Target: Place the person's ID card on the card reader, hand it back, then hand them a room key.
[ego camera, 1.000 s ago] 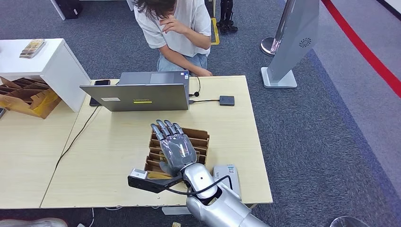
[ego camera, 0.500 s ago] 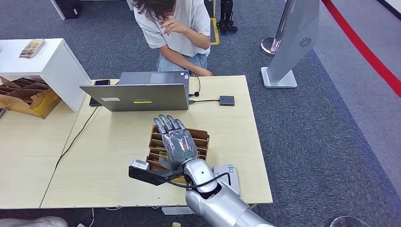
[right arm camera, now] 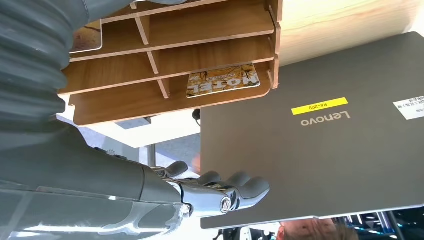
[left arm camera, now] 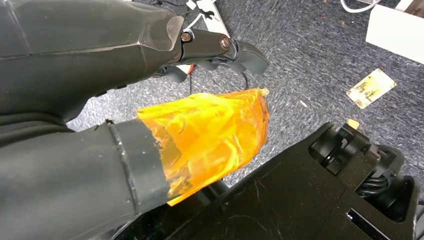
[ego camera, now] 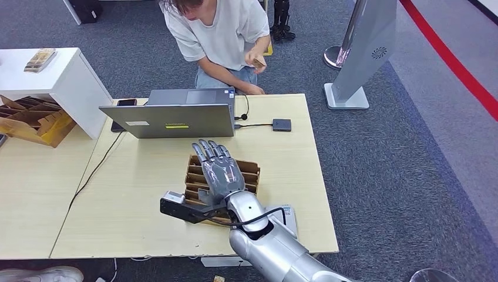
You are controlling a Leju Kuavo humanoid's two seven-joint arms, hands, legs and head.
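Right hand (ego camera: 221,174) hovers flat over the card rack (ego camera: 249,170), fingers (ego camera: 207,149) spread and empty, ready to receive the person's card (ego camera: 259,61).

The robot's silver right hand (ego camera: 220,174), fingers spread flat, hides the middle compartments of the slotted brown wooden card holder (ego camera: 249,172), but the right wrist view shows a printed card in one of its slots. Beyond the fingertips, the small tan card-like object (ego camera: 259,61) in the person's hand (ego camera: 257,57) is too small to identify, and the person's head is cut off by the picture's edge. The white box (ego camera: 288,215) behind the wrist is partly covered by the forearm, its print unreadable.
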